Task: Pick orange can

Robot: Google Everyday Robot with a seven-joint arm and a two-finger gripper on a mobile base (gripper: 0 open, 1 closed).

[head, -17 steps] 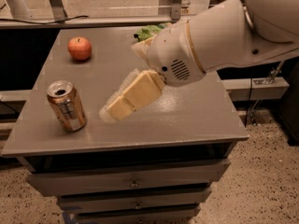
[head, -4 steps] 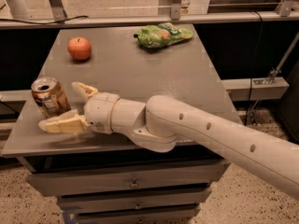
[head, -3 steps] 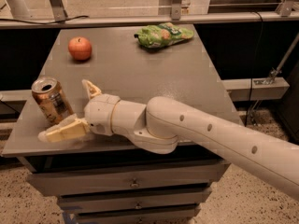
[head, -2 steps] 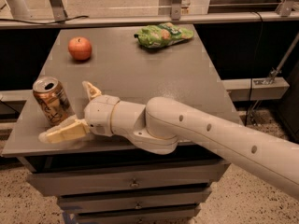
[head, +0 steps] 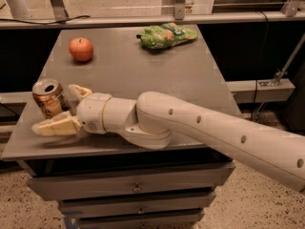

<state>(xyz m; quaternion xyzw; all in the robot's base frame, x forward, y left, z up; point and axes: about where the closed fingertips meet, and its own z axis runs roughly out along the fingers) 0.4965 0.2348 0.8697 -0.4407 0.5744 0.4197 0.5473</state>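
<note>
While apple [head: 81, 49] and green bag [head: 166, 35] sit well behind, open pincer [head: 54, 109] flanks the orange can [head: 49, 98].

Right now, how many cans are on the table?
1. The orange can sits near the table's front left edge, with the open gripper straddling it. The arm covers some tabletop, so another could be hidden.

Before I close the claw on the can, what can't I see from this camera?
Camera view, claw open around the can at the table's front left:
Can's base: partly hidden by the claw; finger contact unclear.
Can's label: too small to read.
Arm: cut off at the right edge.
</note>
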